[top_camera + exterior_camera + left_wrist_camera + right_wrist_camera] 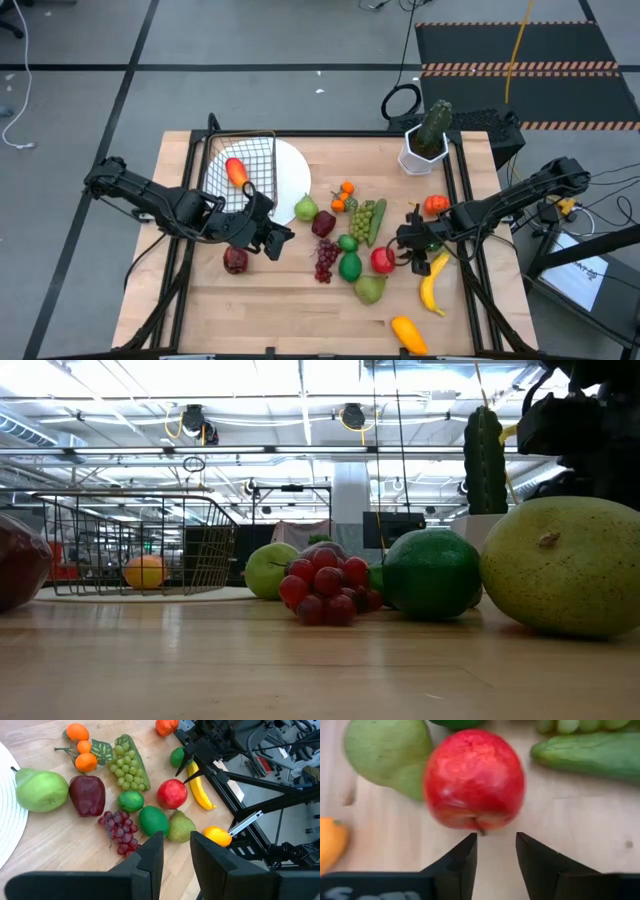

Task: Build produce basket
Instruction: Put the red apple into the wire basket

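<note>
The wire basket (245,165) stands partly on the white plate (292,172) at the far left, with an orange-red fruit (236,172) inside. Loose produce lies mid-table: a red apple (474,780), purple grapes (326,258), a lime (349,266), a pear (370,289), green grapes and a cucumber (378,206). My right gripper (495,851) is open, slanting down just short of the red apple. My left gripper (175,855) hovers nearly closed near the plate's near edge, with nothing between its fingers. My right gripper's one fingertip (470,842) stands right beside the red apple's stem (480,831). Whether it touches the stem, I cannot tell. The apple rests on the table.
A cactus in a white pot (425,140) stands at the far right. A banana (433,280), a yellow-orange fruit (408,333) at the near edge, a dark red apple (236,260), a green pear (306,210) and small oranges (343,195) lie around.
</note>
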### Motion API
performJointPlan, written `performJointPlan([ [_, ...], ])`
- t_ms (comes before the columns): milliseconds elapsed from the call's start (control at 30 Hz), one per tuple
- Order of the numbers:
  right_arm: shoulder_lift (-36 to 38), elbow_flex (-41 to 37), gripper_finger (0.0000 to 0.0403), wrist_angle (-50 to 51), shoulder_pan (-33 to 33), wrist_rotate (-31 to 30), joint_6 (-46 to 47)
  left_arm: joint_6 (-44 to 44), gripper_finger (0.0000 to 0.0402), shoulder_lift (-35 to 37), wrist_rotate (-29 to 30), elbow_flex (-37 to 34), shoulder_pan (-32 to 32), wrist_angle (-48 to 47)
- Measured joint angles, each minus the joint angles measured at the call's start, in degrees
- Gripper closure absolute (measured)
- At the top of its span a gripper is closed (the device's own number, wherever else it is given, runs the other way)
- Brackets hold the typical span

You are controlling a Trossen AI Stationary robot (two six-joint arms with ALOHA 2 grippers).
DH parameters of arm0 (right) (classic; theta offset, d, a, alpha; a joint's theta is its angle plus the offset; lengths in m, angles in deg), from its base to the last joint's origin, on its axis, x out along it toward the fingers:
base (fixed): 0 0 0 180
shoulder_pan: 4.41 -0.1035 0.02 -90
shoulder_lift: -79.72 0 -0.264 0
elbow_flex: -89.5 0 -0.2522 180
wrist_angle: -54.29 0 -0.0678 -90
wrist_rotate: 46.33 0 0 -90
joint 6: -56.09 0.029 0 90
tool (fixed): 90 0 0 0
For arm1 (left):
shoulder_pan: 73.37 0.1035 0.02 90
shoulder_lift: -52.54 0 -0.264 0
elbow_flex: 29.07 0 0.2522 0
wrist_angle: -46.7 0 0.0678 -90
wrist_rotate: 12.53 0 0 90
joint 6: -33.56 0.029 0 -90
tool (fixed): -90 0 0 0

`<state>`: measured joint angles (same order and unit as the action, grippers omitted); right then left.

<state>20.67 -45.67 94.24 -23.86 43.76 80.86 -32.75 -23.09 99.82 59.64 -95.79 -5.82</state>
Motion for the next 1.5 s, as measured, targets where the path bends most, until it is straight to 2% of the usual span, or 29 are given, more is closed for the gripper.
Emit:
performJointPlan([
  [167,0.0,0.0,0.0266,0.2,0.0,-1.3,-1.2,0.0,0.0304,0.0,0.0,0.0,0.0,0.0],
  [500,-0.1,0.0,0.0266,2.1,-0.3,1.7,2.9,0.7,0.0304,0.0,0.0,0.0,0.0,0.0],
  [733,-0.1,-0.1,0.0266,2.2,-1.3,1.7,1.6,1.8,0.0304,0.0,0.0,0.0,0.0,0.0],
  [900,-0.2,-2.5,0.0266,-0.8,-1.3,1.9,2.8,1.7,0.0304,0.0,0.0,0.0,0.0,0.0],
  [1033,-0.2,-3.9,0.0266,-3.6,-1.3,4.6,2.8,1.7,0.0304,0.0,0.0,0.0,0.0,0.0],
  [1300,-0.2,-6.5,0.0266,-9.2,-1.3,4.7,3.2,1.5,0.0304,0.0,0.0,0.0,0.0,0.0],
  [1500,-0.2,-8.0,0.0283,-11.9,-1.3,4.7,4.2,1.3,0.0304,0.0,0.0,0.0,0.0,0.0],
])
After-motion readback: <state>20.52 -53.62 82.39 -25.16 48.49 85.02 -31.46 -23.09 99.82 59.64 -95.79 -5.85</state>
